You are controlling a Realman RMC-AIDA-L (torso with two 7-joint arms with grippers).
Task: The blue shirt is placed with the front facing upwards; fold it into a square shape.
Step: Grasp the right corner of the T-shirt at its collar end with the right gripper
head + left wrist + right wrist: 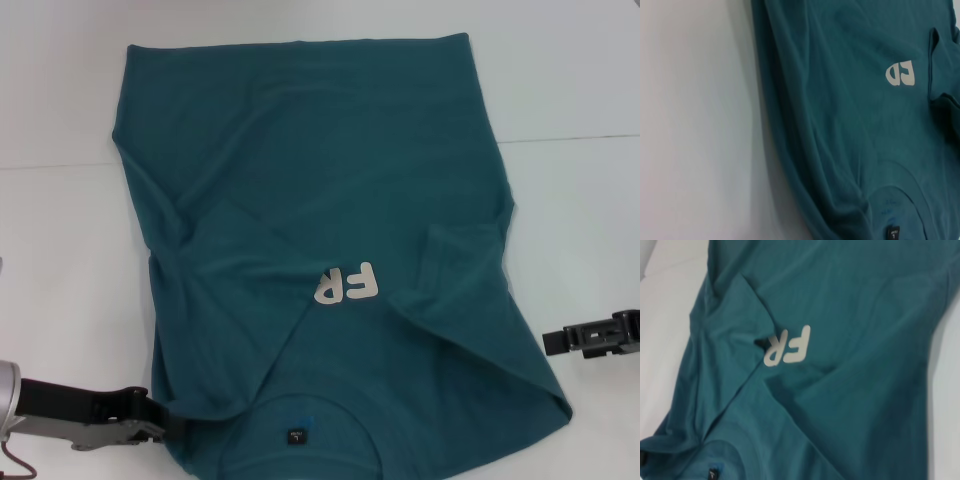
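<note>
The blue shirt [320,200] lies flat on the white table with its collar toward me and both side edges folded inward over the chest. White letters "FR" [347,285] show between the folds, and a small dark neck label [296,436] sits at the collar. My left gripper [160,420] rests low at the shirt's near-left shoulder edge, touching or almost touching the cloth. Just off the shirt's right edge, my right gripper [552,342] is apart from the cloth. The left wrist view shows the shirt [850,125] and its letters [901,73]. The right wrist view shows the shirt [840,315] and its letters [787,346].
The white table [60,250] shows on both sides of the shirt and beyond its far hem. A faint seam line [570,138] crosses the table at the back right. Nothing else stands on the surface.
</note>
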